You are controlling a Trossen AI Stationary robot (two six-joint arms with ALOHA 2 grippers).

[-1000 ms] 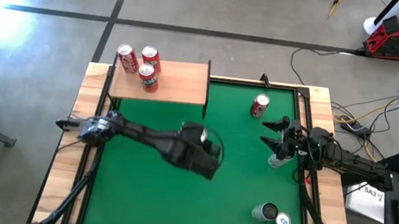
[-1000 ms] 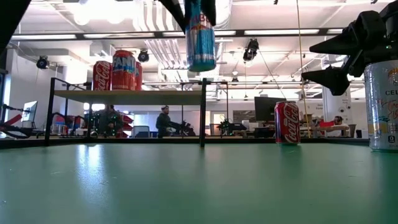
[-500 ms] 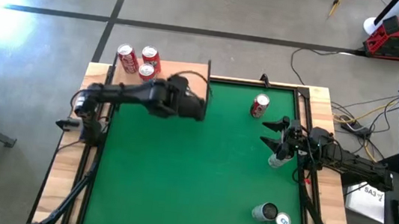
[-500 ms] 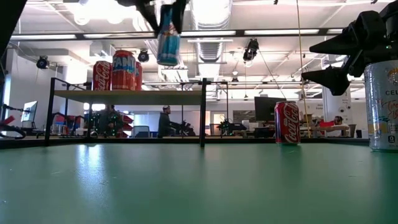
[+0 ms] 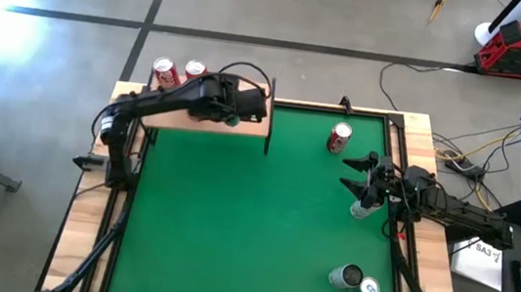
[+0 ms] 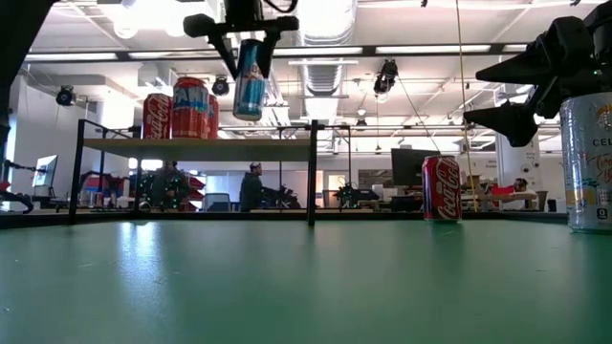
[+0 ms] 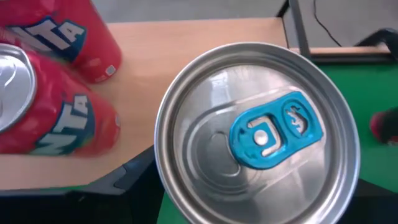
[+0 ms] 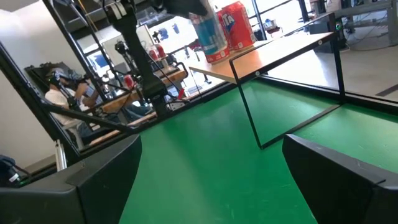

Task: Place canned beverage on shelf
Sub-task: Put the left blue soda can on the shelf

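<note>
Low view: left gripper (image 6: 248,38) has its jaws clamped on a blue can (image 6: 249,80), hanging above the shelf (image 6: 196,144); right gripper (image 5: 361,173) sits wide open, empty.

three cans (image 5: 178,69) on shelf (image 5: 243,124), left end

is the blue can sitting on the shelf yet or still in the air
In the air. In the low view the blue can hangs tilted in the left gripper, its base clear above the shelf board.
</note>
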